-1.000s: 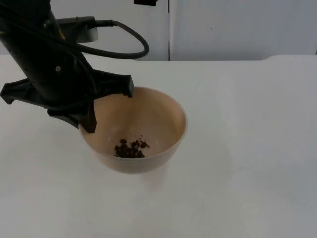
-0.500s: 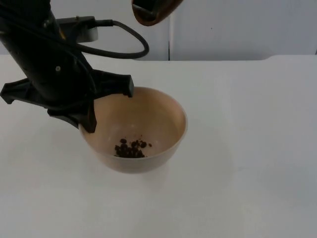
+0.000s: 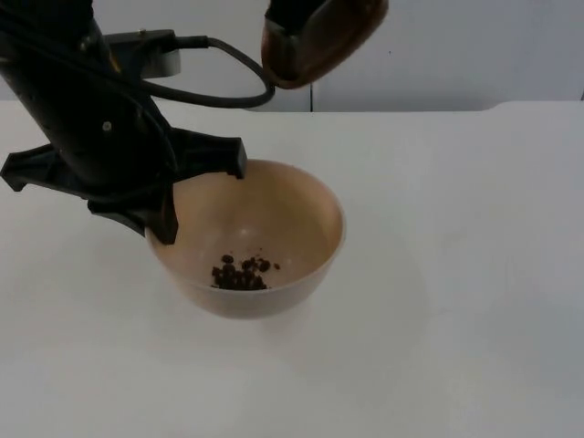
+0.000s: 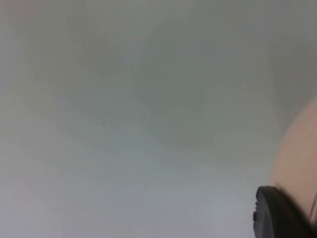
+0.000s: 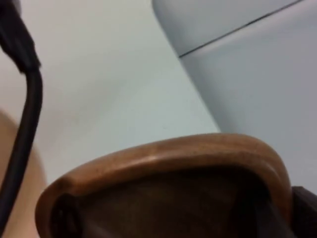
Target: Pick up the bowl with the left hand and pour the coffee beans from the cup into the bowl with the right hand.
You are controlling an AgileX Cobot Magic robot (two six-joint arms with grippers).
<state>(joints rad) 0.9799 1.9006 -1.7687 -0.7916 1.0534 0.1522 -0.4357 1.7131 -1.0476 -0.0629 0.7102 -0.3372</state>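
**Beans in the bowl, cup tipped above**

The left gripper (image 3: 196, 196) has its fingers clamped on the rim of the bowl (image 3: 301, 219), which holds coffee beans (image 3: 242, 272). The right gripper's fingers grip the tilted wooden cup (image 3: 319, 41) behind it. Pouring looks finished; next, set both down on the surface (image 3: 474, 274).

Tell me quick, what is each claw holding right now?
Left claw: shut on the rim of the bowl, which has coffee beans inside.
Right claw: shut on the brown cup, up behind the bowl.
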